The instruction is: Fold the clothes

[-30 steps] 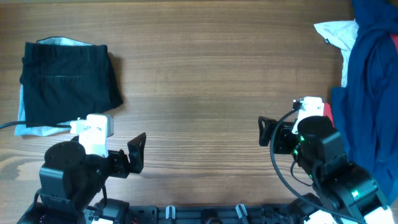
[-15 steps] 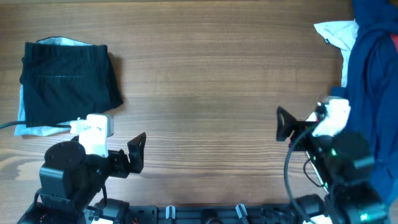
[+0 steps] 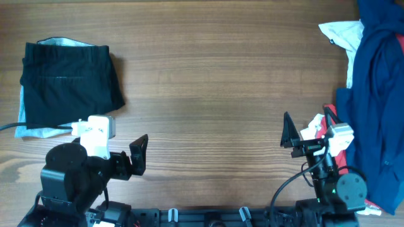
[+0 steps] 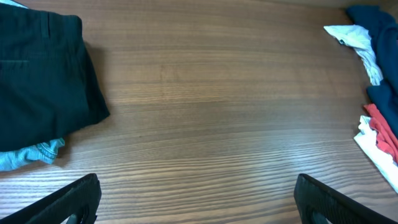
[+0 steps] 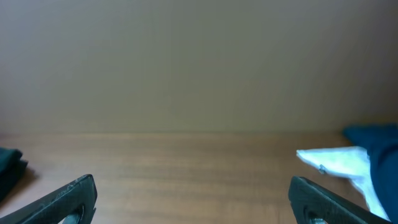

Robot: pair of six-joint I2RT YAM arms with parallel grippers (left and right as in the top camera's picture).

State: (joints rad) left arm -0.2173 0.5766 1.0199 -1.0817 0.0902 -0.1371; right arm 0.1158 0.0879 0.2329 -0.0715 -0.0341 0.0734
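Left gripper (image 4: 196, 202) and right gripper (image 3: 307, 129) both gape empty. By the heap (image 3: 379, 94), the right should pinch one garment's edge and lift it alone.

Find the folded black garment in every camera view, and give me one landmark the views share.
Overhead: the black garment lies folded at the upper left of the table.
Left wrist: it fills the upper left corner.
Right wrist: only a dark sliver at the left edge, probably the same garment.
Shared landmark: the white garment, on the right side in all three views.
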